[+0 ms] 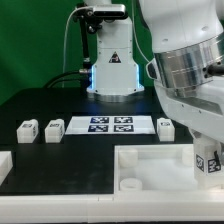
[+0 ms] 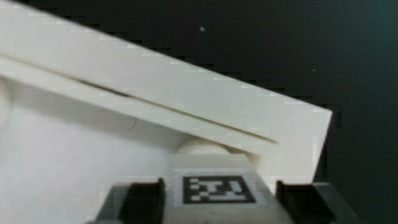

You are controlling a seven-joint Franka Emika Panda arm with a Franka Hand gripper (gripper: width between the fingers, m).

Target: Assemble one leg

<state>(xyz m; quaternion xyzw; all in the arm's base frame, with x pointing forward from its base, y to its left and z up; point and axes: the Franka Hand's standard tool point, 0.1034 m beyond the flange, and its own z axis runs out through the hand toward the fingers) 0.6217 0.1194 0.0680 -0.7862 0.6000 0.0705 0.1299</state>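
My gripper is shut on a leg, a small white peg with a black-and-white tag facing the wrist camera. In the exterior view the held leg stands at the right in a corner of the large white tray-like part. In the wrist view the leg's lower end is set in a round boss at the tray's corner. Three more legs lie on the black table: two at the exterior view's left and one right of the marker board.
The marker board lies flat mid-table. A white block sits at the left edge. The arm's base with a warning sign stands behind. A round boss shows inside the tray. Green backdrop behind.
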